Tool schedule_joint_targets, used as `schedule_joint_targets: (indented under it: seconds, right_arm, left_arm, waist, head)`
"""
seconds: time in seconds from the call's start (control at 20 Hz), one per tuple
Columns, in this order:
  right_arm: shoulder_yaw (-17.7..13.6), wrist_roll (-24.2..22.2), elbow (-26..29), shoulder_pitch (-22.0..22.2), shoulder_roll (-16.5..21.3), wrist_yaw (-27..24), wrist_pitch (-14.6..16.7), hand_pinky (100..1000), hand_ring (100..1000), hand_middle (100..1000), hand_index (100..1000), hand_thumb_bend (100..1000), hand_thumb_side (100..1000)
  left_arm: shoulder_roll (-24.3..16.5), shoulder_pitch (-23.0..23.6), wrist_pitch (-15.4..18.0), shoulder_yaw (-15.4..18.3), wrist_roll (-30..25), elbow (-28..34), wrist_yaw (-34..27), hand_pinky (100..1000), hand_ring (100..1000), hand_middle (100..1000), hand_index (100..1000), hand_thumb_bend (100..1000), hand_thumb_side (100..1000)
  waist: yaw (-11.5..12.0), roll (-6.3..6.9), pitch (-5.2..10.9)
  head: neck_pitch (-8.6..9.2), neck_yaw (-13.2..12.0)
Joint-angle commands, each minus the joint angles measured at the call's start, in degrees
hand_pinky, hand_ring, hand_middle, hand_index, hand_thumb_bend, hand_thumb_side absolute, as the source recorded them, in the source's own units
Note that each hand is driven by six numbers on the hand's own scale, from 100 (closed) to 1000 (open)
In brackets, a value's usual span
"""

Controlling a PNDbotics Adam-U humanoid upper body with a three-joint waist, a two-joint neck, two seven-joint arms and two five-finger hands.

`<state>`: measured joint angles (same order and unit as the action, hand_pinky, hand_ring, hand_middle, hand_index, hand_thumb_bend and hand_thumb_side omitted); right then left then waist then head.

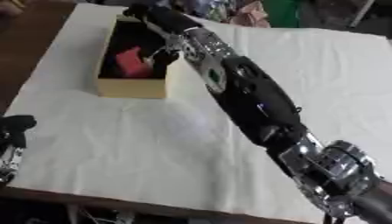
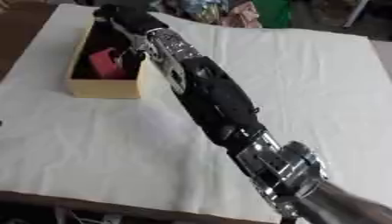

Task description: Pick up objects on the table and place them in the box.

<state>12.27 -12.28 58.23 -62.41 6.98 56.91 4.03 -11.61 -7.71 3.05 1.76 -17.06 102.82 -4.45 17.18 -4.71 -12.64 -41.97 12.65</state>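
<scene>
White cloth point(image 1: 153, 144) covers table; box point(image 1: 131, 87) far-left.

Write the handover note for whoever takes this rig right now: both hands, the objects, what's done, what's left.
Right hand: reached over the box, fingers down inside it; whether they still hold anything cannot be told.
Left hand: idle at the table's left edge, nothing in it.
Objects: a red object lies inside the box. No other loose objects show on the white cloth.
Done: red object boxed.
Left: withdraw the right arm and check for anything hidden behind it.
</scene>
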Motion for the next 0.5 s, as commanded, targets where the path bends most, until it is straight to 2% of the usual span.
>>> schedule_joint_targets:
  seconds: [0.05, 0.5]
  right_arm:
    - [-1.38, 2.02, 3.46, -0.36, 3.29, -3.29, -0.67, 846, 1000, 931, 1000, 100, 100]
    - [-5.63, 12.66, 8.27, 5.29, 13.17, -18.81, -4.84, 821, 1000, 902, 1000, 100, 100]
  left_arm:
    - [-0.89, -0.39, 0.18, 0.48, 0.29, 0.76, -0.37, 1000, 829, 732, 757, 100, 313]
    - [-1.11, -0.16, 0.3, 1.0, 0.85, 0.89, -0.14, 1000, 828, 732, 757, 100, 309]
  waist:
    - [-0.47, 0.67, 1.13]
    - [-3.19, 1.11, 1.01]
  head:
    - [0.05, -0.49]
    - [0.05, -1.7]
